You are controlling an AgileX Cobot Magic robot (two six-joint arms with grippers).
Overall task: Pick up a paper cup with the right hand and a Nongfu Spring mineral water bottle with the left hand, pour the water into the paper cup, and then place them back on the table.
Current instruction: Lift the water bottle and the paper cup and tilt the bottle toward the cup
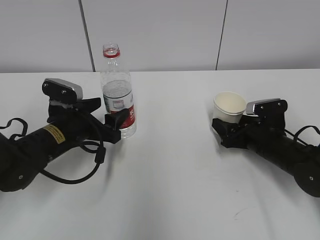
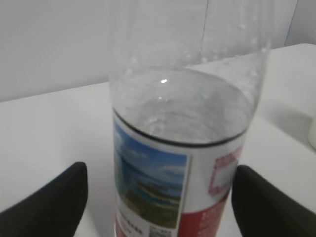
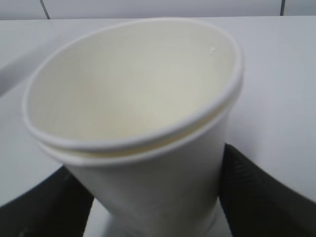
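Pale grey wall panels are backing a plain white tabletop. On the left, the black left gripper with the yellow sticker is bracketing the tall clear uncapped water bottle, standing upright; whether the jaws are pressing it, I cannot tell. Well apart to the right, the black right gripper is flanking the small cream paper cup, grip likewise unclear, mouth empty.

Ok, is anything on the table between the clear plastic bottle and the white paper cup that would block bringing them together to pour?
Nothing visible does. Only bare white table lies between the clear plastic bottle and the white paper cup.
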